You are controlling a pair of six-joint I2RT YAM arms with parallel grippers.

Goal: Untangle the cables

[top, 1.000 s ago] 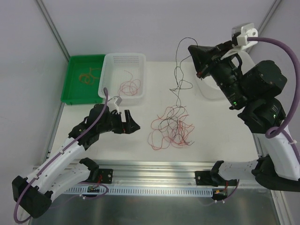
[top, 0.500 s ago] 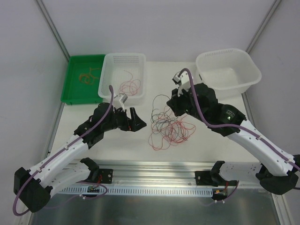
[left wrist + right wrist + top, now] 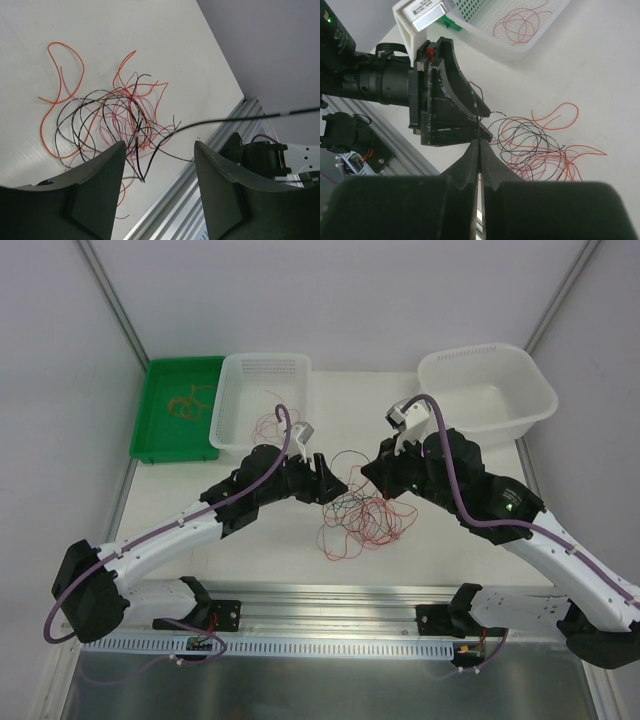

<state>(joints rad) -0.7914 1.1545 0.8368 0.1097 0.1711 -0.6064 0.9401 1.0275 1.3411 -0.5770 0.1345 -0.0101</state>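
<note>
Left gripper (image 3: 159,165): fingers apart, well above the tangle.
Right gripper (image 3: 479,150): fingers pinched together on black cable (image 3: 240,118).
Cables (image 3: 365,515): red-black tangle lay between both.

On table (image 3: 440,545), cables (image 3: 365,520) under left tool (image 3: 328,483) and right tool (image 3: 372,472); tray (image 3: 185,362), basket (image 3: 265,358), tub (image 3: 490,390) behind, left to right.

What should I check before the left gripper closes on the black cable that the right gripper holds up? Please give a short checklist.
1. Grip: right gripper shut on black cable: ok.
2. Opening: left gripper open: ok.
3. Black cable inside the left gripper's opening: cannot tell, depth unclear.
4. Clearance: the two grippers apart in the top view, not touching: ok.
5. Black cable free of the tangle: cannot tell, its lower end is lost among strands.
</note>
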